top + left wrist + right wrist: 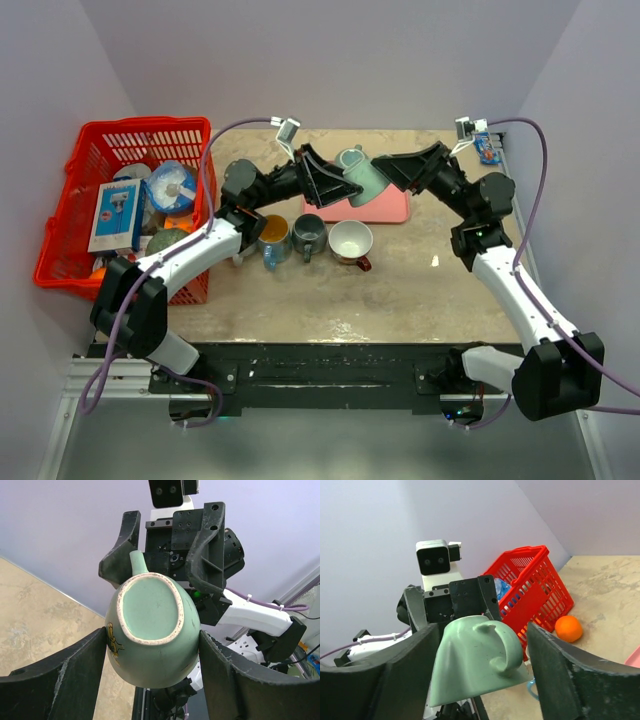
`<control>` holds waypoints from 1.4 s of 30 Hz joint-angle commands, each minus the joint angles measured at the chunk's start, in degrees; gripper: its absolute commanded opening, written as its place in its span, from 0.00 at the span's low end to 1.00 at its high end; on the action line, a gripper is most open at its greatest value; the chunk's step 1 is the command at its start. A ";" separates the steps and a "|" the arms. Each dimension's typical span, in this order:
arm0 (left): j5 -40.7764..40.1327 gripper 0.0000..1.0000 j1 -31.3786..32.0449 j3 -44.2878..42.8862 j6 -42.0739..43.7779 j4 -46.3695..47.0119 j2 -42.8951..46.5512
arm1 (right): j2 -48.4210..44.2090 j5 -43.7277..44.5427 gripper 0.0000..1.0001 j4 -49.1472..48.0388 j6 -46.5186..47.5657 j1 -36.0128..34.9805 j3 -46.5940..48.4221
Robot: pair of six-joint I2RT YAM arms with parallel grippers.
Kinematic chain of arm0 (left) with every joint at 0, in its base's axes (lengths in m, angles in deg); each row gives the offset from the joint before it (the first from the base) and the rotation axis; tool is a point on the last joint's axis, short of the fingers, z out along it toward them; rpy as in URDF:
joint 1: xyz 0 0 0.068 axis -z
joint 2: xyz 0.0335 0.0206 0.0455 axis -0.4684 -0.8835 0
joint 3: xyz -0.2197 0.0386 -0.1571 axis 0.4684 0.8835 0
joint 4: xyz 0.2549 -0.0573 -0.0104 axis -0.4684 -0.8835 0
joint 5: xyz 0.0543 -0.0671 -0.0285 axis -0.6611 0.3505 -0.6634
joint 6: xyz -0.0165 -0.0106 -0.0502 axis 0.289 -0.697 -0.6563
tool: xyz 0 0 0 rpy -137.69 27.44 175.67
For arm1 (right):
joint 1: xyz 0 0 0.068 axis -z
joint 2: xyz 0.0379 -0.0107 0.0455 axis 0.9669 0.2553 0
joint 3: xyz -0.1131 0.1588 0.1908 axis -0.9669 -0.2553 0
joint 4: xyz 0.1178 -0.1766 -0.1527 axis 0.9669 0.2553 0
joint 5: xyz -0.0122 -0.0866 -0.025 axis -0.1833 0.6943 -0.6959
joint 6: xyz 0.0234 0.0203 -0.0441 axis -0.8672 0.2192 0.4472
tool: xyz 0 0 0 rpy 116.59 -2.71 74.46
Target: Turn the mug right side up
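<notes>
A pale green mug [362,175] hangs tilted in the air above the pink tray [390,210], between both grippers. My left gripper [335,182] is shut on it. In the left wrist view its two fingers press the sides of the mug [150,640] and the unglazed base faces the camera. My right gripper [388,172] is open around the mug from the other side. In the right wrist view the mug [470,665] lies against the left finger [405,670], rim down and handle toward the right finger [570,680], with a gap there.
A red basket [70,215] full of packets stands at the far left. Three mugs stand in a row in front of the tray: one that is orange inside [273,232], a grey one [309,234], a white one [351,240]. An orange [568,629] lies beside the basket.
</notes>
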 commanded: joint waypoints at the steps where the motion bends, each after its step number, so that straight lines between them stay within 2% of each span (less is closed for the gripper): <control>1: -2.22 0.00 -0.19 0.25 -1.20 5.44 0.67 | -0.78 1.48 0.63 -4.91 -3.01 0.39 -0.39; 4: -2.14 0.00 -0.19 0.34 -1.46 5.89 0.58 | -0.95 1.83 0.47 -4.48 -2.83 0.30 -0.39; 6: -2.40 0.00 -0.19 0.60 -1.72 6.06 0.67 | -1.04 2.00 0.41 -3.86 -2.57 0.30 -0.22; 7: -2.57 0.00 -0.19 0.77 -1.81 6.06 0.75 | -0.96 1.74 0.28 -3.69 -2.39 0.39 0.04; 9: -2.66 0.00 -0.19 0.95 -1.90 6.15 0.76 | -1.13 1.57 0.13 -2.64 -1.78 0.30 0.57; 10: -2.75 0.00 -0.19 0.95 -1.90 6.15 0.76 | -1.13 1.39 0.01 -1.15 -0.30 0.39 1.18; 13: -2.58 0.01 -0.28 1.04 -1.81 5.98 0.76 | -2.09 1.65 0.00 2.63 3.48 0.39 2.15; 15: -2.66 0.09 -0.19 0.95 -1.46 5.54 0.93 | -2.71 1.74 0.00 5.09 5.86 0.30 2.77; 18: -2.75 0.28 -0.19 0.86 0.55 3.52 1.28 | -3.76 1.83 0.00 11.50 11.83 0.30 4.52; 19: -2.92 0.46 -0.28 0.60 1.52 1.08 1.72 | -4.12 1.91 0.00 15.61 13.59 0.39 5.57; 20: -3.10 0.54 -0.37 0.43 4.22 -0.60 2.07 | -4.55 2.87 0.00 18.52 18.13 0.39 6.28; 21: -4.15 0.66 -0.37 0.25 5.99 -2.53 2.51 | -4.91 3.93 0.00 21.86 20.61 0.39 7.24; 24: -8.53 0.80 -0.81 -0.62 14.42 -12.54 5.66 | -5.44 8.21 0.00 34.60 30.46 0.30 11.11; 25: -9.94 0.81 -0.89 -1.15 16.71 -18.75 6.29 | -5.26 9.29 0.00 41.16 32.92 0.30 13.30; 27: -14.84 0.88 -0.89 -2.90 22.95 -24.93 7.60 | -4.48 15.15 0.00 50.22 40.30 0.30 16.46; 28: -16.44 0.89 -0.89 -3.61 24.71 -30.70 7.87 | -4.30 16.67 0.00 52.46 44.85 0.30 17.18; 31: -21.72 0.92 -0.98 -5.72 30.08 -39.77 8.58 | -3.59 22.72 0.00 58.26 53.03 0.21 18.85; 36: -25.25 0.92 -0.98 -6.43 33.08 -46.75 9.19 | -0.35 26.34 0.00 65.73 67.46 -0.14 21.31; 37: -25.34 0.92 -0.98 -6.34 33.25 -47.45 9.19 | 0.79 27.65 0.00 68.88 72.96 -1.71 21.58; 40: -26.74 0.92 -0.98 -5.73 33.87 -51.49 9.89 | 1.77 32.75 0.00 74.35 80.64 -4.26 20.53; 42: -27.97 0.92 -0.98 -5.29 34.05 -53.08 11.03 | 1.16 37.33 0.00 76.89 82.59 -4.88 19.83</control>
